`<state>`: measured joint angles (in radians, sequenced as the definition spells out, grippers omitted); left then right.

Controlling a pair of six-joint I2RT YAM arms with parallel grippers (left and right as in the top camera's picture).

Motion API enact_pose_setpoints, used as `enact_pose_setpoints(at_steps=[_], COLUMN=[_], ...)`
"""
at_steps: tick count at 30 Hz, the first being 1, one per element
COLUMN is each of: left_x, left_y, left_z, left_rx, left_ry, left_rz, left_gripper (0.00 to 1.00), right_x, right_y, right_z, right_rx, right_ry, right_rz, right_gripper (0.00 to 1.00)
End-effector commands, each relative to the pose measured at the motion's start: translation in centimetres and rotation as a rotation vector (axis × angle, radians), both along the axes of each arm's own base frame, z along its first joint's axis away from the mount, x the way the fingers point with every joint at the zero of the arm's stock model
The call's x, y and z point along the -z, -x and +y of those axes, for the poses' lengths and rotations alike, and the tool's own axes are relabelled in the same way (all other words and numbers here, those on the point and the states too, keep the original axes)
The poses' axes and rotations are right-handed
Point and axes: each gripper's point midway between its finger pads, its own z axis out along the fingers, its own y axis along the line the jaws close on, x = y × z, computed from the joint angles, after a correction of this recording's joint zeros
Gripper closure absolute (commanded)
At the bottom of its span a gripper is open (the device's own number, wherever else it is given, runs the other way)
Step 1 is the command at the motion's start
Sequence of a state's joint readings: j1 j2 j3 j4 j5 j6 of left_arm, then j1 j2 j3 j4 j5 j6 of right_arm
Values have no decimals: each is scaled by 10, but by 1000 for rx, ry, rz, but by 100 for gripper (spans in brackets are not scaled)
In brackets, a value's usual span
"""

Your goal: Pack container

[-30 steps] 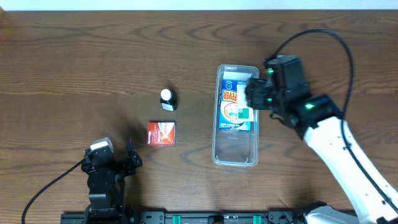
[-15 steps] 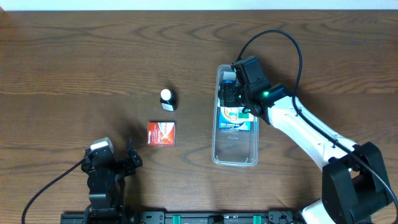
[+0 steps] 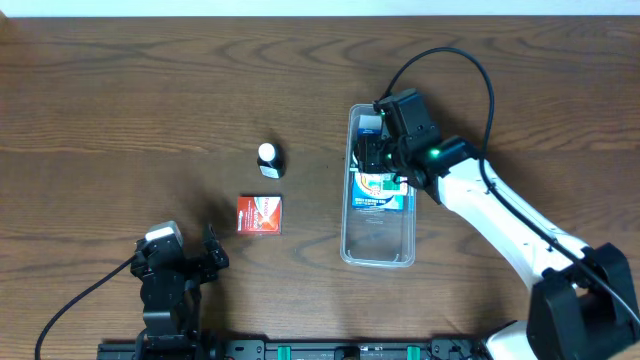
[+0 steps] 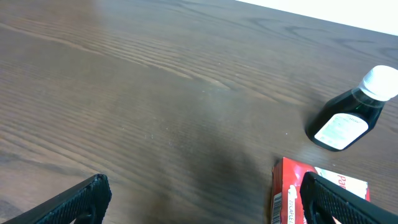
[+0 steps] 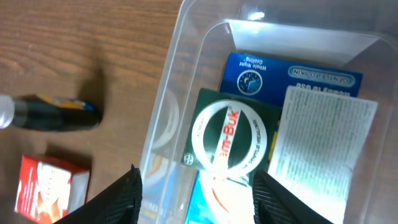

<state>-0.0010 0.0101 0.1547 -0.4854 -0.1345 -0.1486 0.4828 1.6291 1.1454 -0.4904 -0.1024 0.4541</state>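
The container (image 3: pixel 378 245), a long clear tub, lies right of centre on the table. Its far half holds a blue and white box (image 3: pixel 382 195), and the near half is bare. My right gripper (image 3: pixel 377 158) is over the far end, open and empty. In the right wrist view the open fingers (image 5: pixel 200 202) frame a green box with a white ring (image 5: pixel 227 140) lying on a blue box (image 5: pixel 292 78) inside the container (image 5: pixel 166 99). My left gripper (image 3: pixel 190 262) is open and empty at the front left, and its fingers (image 4: pixel 211 202) stand well above the table.
A red box (image 3: pixel 259 214) lies left of the container, with a small black bottle with a white cap (image 3: pixel 270 159) behind it. Both show in the left wrist view, the box (image 4: pixel 314 193) and the bottle (image 4: pixel 348 118), and in the right wrist view, the box (image 5: pixel 50 186) and the bottle (image 5: pixel 53 115).
My right gripper has moved left, from the container's right side to over its far end. It is still moving. The left arm has not moved.
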Motion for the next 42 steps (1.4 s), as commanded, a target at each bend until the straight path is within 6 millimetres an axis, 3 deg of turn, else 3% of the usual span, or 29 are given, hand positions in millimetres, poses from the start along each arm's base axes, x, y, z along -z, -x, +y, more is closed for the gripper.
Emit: enact_pose_setpoints(at_steps=[1, 4, 6, 10, 13, 17, 25, 30, 35, 42], left_x=[7, 7, 7, 7, 7, 7, 7, 7, 7, 3], left_y=[0, 0, 0, 0, 0, 0, 0, 0, 0, -2], left_z=[2, 2, 2, 2, 2, 2, 2, 2, 2, -2], left_rx=[-5, -5, -5, -5, -5, -5, -5, -5, -5, 8], left_ry=[-18, -18, -19, -18, -18, -18, -19, -18, -18, 12], left_rz=[17, 17, 17, 17, 17, 17, 17, 17, 17, -8], left_gripper=[2, 2, 2, 2, 2, 2, 2, 2, 2, 2], right_x=[-42, -84, -113, -153, -162, -151, -128, -129, -130, -130], right_y=[4, 15, 21, 34, 47, 60, 67, 65, 64, 64], right_z=[-4, -28, -59, -122, -163, -193, -200, -198, -179, -178], right_rx=[-52, -8, 70, 249, 365, 459, 468, 464, 337, 320], right_ry=[-6, -29, -32, -46, -30, 1, 38, 29, 4, 22], right_rz=[-100, -162, -220, -299, -306, -243, -136, -142, -153, -160], right_gripper=[41, 37, 34, 34, 34, 30, 25, 23, 27, 23])
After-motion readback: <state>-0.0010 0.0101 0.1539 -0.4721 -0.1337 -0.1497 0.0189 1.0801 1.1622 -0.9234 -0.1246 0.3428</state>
